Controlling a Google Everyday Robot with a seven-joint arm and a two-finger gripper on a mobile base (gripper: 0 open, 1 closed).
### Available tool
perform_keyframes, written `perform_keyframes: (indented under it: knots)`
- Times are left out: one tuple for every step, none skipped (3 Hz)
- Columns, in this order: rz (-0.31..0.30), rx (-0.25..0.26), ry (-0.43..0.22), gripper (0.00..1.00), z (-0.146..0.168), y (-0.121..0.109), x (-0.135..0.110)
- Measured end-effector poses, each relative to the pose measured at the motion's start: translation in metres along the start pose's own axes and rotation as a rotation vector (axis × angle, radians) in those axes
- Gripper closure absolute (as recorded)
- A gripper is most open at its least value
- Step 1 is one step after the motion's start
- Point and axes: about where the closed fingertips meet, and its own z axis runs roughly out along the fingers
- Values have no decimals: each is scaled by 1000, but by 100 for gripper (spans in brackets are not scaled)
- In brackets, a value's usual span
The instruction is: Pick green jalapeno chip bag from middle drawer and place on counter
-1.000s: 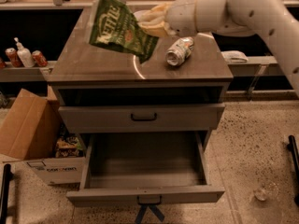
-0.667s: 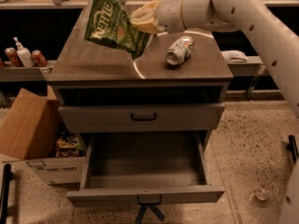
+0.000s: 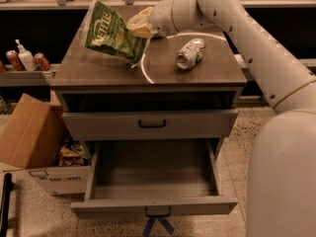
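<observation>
The pincer (image 3: 134, 27) pinches the crinkly green, white-lettered chip bag (image 3: 111, 33), tilted, seemingly touching the counter (image 3: 98, 73).

Floor (image 3: 44, 214) is speckled terrazzo, light colour. Left of the desk (image 3: 98, 73) stands an open cardboard box (image 3: 24, 132). Behind it is a low shelf (image 3: 29, 76) w/ red cans (image 3: 42, 61) and a white pump bottle (image 3: 24, 58). Bg is dark shelving. Tool (image 3: 140, 27) is over the desk's back-left part, gripping the green jalapeno chip bag (image 3: 113, 33).

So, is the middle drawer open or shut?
Open: the middle drawer is pulled out, its bare floor showing. The gripper holds the green jalapeno chip bag over the counter.
</observation>
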Motion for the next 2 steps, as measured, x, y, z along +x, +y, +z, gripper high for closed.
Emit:
perform_keyframes:
  knots:
    - [37,-26,12,26,14,-4,20]
    - [41,-42,8,3,16,-6,29]
